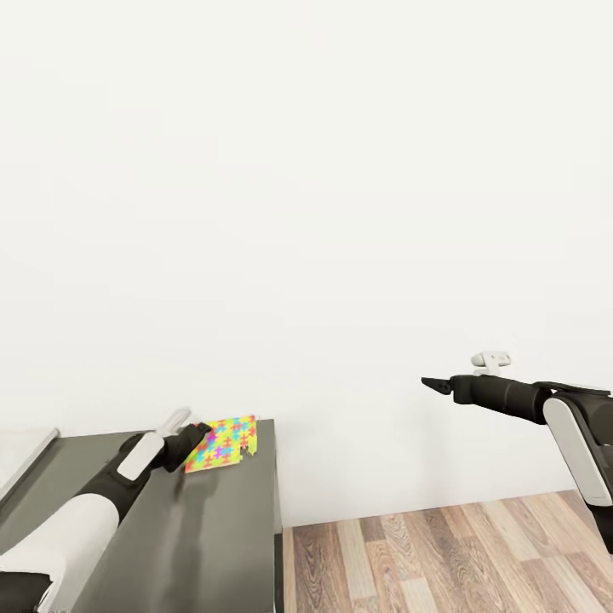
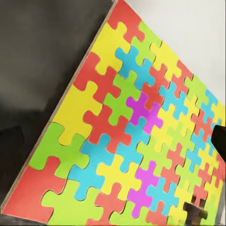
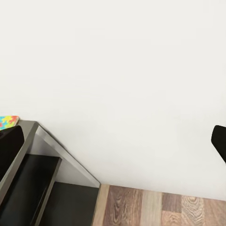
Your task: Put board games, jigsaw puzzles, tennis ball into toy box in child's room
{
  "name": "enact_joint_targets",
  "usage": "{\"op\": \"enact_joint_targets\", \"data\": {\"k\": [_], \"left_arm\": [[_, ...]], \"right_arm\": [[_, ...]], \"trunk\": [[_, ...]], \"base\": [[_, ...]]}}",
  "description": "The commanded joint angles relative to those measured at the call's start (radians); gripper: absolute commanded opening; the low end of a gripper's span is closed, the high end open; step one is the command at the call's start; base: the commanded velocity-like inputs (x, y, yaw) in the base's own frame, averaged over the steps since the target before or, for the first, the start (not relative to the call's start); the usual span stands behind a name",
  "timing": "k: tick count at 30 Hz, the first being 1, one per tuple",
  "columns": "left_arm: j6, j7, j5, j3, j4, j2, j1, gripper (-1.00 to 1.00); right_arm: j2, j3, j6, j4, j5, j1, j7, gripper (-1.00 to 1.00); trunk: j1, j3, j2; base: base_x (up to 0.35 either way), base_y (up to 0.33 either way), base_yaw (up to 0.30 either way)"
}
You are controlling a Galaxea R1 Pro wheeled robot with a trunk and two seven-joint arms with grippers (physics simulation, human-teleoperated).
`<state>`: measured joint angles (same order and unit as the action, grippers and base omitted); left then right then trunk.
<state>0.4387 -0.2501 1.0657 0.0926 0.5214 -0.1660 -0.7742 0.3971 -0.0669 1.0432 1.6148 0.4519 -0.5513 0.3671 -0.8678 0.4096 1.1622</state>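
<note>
My left tool [image 1: 194, 443] is at the near edge of a jigsaw puzzle [image 1: 225, 443] lying flat at the far right corner of the bench [image 1: 204, 536], by the white wall [image 1: 306, 170]. I can't tell whether its fingers are spread or pinching the puzzle. My right tool [image 1: 436, 384] hangs in the air over the wood floor [image 1: 443, 553], well apart from the bench, fingers spread wide on nothing.

Progress, as I judge it: early or midway. This puzzle isn't boxed yet; toy box, board games, ball and the other puzzle aren't shown, so no count possible.

Puzzle: thin flat rectangular board, interlocking pieces in matte red, yellow, green, cyan and magenta, brownish cardboard-like edge [image 2: 52, 127]. One knob-shaped gap near a corner. Bench: dark grey, smooth, slightly glossy, sharp-edged. Floor: plank-grain laminate look.
</note>
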Motion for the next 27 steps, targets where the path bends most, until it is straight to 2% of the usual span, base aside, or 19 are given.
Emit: {"op": "enact_joint_targets", "data": {"k": [1,3,6,12,27], "left_arm": [[0.001,-0.009,0.01,0.008,0.004,0.003,-0.002,1.0],[0.001,-0.008,0.01,0.009,0.006,0.014,-0.006,1.0],[0.001,-0.009,0.01,0.031,0.009,0.033,-0.011,1.0],[0.002,-0.008,0.01,0.059,0.011,0.044,-0.022,1.0],[0.002,-0.005,0.011,0.065,0.011,0.065,-0.035,1.0]], "right_arm": [[0.0,-0.001,0.004,0.0,-0.009,-0.001,0.01,1.0],[0.0,-0.001,0.004,0.0,-0.009,-0.001,0.01,1.0],[0.0,-0.001,0.004,0.0,-0.009,-0.001,0.01,1.0],[-0.002,0.0,0.004,0.0,-0.009,-0.001,0.01,1.0],[-0.006,0.001,0.004,0.0,-0.009,-0.001,0.01,1.0]], "trunk": [[0.0,0.001,0.001],[0.0,0.001,0.001],[0.0,0.001,0.001],[0.0,0.001,0.001],[0.0,0.001,0.001]], "base": [[0.0,0.0,0.0],[0.0,0.0,0.0],[0.0,0.0,0.0],[0.0,0.0,0.0],[0.0,0.0,0.0]]}}
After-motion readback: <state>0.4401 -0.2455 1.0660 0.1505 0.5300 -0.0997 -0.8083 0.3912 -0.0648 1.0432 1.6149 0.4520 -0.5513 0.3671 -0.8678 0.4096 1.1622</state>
